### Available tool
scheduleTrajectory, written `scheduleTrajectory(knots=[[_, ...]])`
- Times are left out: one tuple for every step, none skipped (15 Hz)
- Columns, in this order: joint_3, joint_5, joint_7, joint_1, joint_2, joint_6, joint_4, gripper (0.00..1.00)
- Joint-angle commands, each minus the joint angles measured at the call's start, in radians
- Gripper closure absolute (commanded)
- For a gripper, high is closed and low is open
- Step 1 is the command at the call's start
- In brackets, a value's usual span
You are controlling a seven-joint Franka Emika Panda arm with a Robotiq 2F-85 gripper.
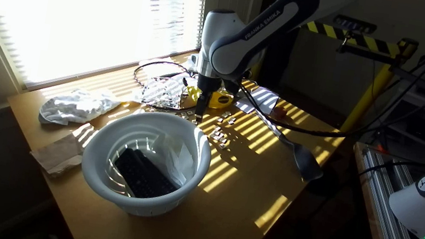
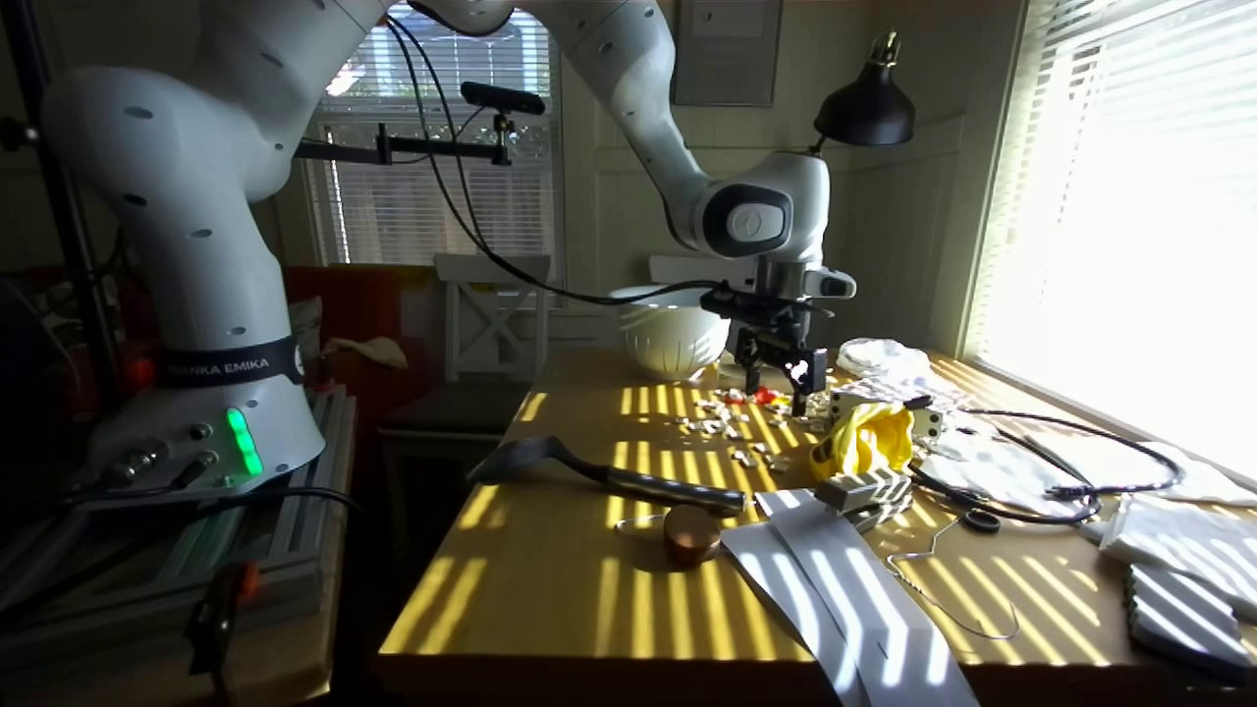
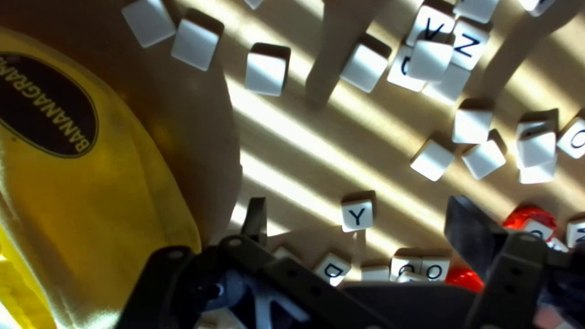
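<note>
Wrist view: gripper (image 3: pixel 358 214), spread wide, its fingertips (image 3: pixel 257 219) well apart at nine and three o'clock. White square letter tile marked Y (image 3: pixel 357 217), one, flat on the wood, seen in the span between the fingertips, a gap showing on each side. Yellow fabric pouch with dark oval BANANAGRAMS label (image 3: pixel 114 205), at nine o'clock, curved edge near the fingertip; contact cannot be told. White square letter tiles (image 3: pixel 431 61), many, stacked at one o'clock, more at two. Glossy red object (image 3: pixel 525 214), at three o'clock, just past the finger. Sun-striped wooden table (image 3: pixel 292 137), showing at eleven o'clock between tile Y and the nearest loose tiles.

In an exterior view: pale grey round plastic bowl (image 1: pixel 94 154), at seven o'clock of the gripper, rim near the visible finger, holding a black keyboard-like slab (image 1: pixel 145 175). Black-headed utensil with metal handle (image 1: pixel 307 163), between three and four o'clock, head reaching the table's edge; striped wood between it and the bowl.

In an exterior view: copper-coloured round object (image 2: pixel 690 538), at seven o'clock. White paper sheets (image 2: pixel 835 589), between five and six, overlapping the near edge. Window with slatted blind (image 2: pixel 1120 196), at two o'clock.
</note>
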Motion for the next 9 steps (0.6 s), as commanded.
scheduleTrajectory(knots=[[-0.044,-0.013,0.067,0.047,0.027,0.028,0.031,0.0],[-0.049,-0.014,0.076,0.053,0.033,0.028,0.038,0.0],[-0.054,-0.016,0.086,0.061,0.038,0.032,0.042,0.0],[-0.059,-0.018,0.091,0.066,0.046,0.034,0.051,0.0],[-0.061,-0.019,0.091,0.068,0.055,0.035,0.06,0.0],[-0.058,-0.019,0.08,0.068,0.061,0.03,0.069,0.0],[-0.051,-0.021,0.054,0.061,0.068,0.023,0.077,0.0],[-0.044,-0.028,0.024,0.054,0.069,0.016,0.08,0.0],[-0.045,-0.048,-0.013,0.052,0.071,-0.002,0.081,0.0]])
